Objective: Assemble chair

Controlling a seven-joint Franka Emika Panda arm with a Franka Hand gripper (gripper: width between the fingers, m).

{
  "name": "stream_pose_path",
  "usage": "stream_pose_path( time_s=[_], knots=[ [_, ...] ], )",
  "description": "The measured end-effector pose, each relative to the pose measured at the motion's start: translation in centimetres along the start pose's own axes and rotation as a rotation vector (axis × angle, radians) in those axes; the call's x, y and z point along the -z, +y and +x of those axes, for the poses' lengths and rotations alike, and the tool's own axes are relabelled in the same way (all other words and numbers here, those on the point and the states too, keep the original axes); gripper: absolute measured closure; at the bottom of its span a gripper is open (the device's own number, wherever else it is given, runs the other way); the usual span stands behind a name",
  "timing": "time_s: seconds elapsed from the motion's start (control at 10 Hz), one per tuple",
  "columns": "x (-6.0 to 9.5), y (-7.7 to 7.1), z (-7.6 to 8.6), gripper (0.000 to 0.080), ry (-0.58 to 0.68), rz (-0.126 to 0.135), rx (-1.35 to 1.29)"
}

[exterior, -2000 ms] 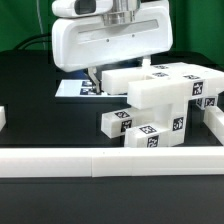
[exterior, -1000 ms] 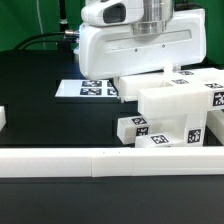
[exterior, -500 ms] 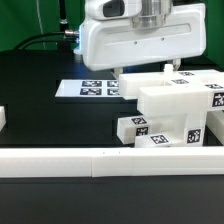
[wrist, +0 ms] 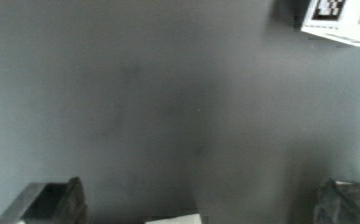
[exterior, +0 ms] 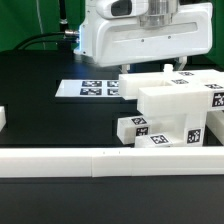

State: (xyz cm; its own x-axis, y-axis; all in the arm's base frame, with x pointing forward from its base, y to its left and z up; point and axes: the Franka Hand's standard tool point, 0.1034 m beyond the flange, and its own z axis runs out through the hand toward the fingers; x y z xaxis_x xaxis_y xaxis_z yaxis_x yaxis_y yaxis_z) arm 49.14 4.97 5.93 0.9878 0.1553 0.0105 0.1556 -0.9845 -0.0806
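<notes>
The chair pieces (exterior: 170, 105) are chunky white blocks with black-and-white tags, bunched together at the exterior view's right. Several tagged faces point toward the front. My gripper (exterior: 146, 70) hangs just above and behind the top of this cluster, with its big white body filling the upper middle. In the wrist view the gripper (wrist: 202, 205) is open: the two dark fingertips (wrist: 52, 200) stand far apart with only dark table between them. A tagged corner of a chair piece (wrist: 342, 18) shows at the wrist view's edge. Nothing is held.
The marker board (exterior: 95, 88) lies flat on the black table behind the pieces. The long low white border rail (exterior: 100, 160) runs along the front. A small white block (exterior: 3, 118) sits at the exterior view's left edge.
The gripper has moved toward the exterior view's right. Two seconds ago the chair pieces sat further left; over the last second they have not moved.
</notes>
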Motion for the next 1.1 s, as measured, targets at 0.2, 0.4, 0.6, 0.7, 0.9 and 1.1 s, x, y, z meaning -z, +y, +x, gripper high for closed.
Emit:
stream_pose_path(
  time_s=[0.2, 0.4, 0.6, 0.7, 0.9, 1.1],
  knots=[
    [-0.5, -2.4, -0.9, 0.015, -0.009, 0.001, -0.16],
    [-0.6, -6.2, -1.1, 0.015, -0.014, 0.004, -0.243],
    [-1.1, -9.7, -1.2, 0.015, -0.015, 0.005, -0.317],
    [-1.2, -9.6, -1.2, 0.015, -0.016, 0.004, -0.288],
    [-1.2, -9.5, -1.2, 0.015, -0.016, 0.004, -0.294],
    [-1.4, -10.4, -1.6, 0.015, -0.021, 0.003, -0.334]
  ],
)
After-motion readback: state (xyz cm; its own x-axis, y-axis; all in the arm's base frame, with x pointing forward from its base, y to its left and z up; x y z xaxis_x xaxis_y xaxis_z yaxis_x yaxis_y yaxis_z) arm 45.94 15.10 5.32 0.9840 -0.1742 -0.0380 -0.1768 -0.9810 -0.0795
